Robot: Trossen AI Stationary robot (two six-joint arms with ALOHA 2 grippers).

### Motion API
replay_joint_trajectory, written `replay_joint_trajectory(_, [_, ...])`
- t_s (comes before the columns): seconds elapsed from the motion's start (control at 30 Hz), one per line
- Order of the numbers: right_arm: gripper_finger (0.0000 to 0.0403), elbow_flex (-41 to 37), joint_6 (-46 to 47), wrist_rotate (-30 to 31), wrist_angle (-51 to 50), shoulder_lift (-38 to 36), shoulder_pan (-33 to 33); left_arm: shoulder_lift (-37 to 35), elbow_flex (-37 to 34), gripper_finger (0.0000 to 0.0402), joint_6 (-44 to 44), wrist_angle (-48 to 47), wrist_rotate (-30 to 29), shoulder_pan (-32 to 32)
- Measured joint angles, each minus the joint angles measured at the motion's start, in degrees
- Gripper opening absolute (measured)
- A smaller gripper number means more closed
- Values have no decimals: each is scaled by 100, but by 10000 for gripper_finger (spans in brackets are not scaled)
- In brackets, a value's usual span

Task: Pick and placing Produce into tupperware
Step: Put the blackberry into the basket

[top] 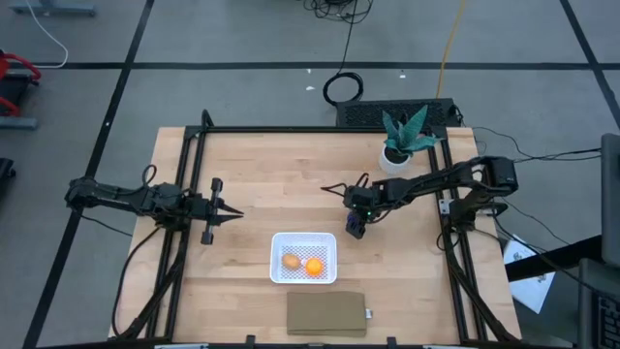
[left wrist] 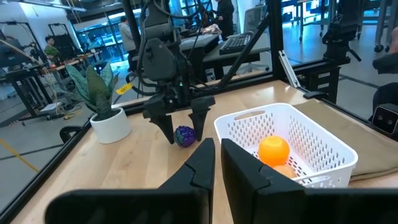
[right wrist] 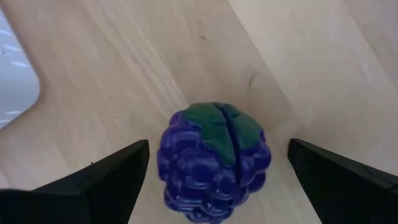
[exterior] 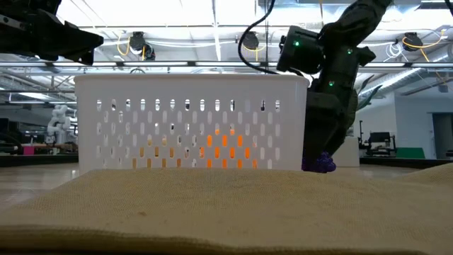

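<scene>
The right gripper hangs low over the wooden table, its two dark fingers spread wide with the dark purple berry sitting between them. Neither finger touches the fruit; a gap of bare wood shows on each side, so the gripper holds nothing. In the high view this gripper is just off the far right corner of the white tupperware, with the berry under its tips. The left wrist view shows the same thing from across the table: the open fingers straddle the berry, which rests on the table just beside the basket and outside it.

The berry is a knobbly, roughly round cluster with a green leafy cap. The cap faces up toward the right wrist camera, crossed by a dark seam; the piece is too close to round for any long axis to be told.

Inside the tupperware lie the bright orange piece and the tan-brown piece, side by side, the orange one to the right.

The left gripper waits over the left part of the table, well apart from the basket, its fingers close together and empty.

A potted plant stands at the far right, and a flat brown pad lies at the near edge.
</scene>
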Motion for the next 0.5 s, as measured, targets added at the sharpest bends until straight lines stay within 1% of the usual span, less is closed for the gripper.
replay_joint_trajectory(0.17, [380,5,-44,68,2,147,4,0,0,31,1,-1,0,-1])
replay_joint_trajectory(0.37, [379,-20,-83,187,33,-35,16,0,0,31,-3,0,0,-1])
replay_joint_trajectory(0.5, [362,-29,-108,204,42,-63,14,0,0,31,0,0,0,-1])
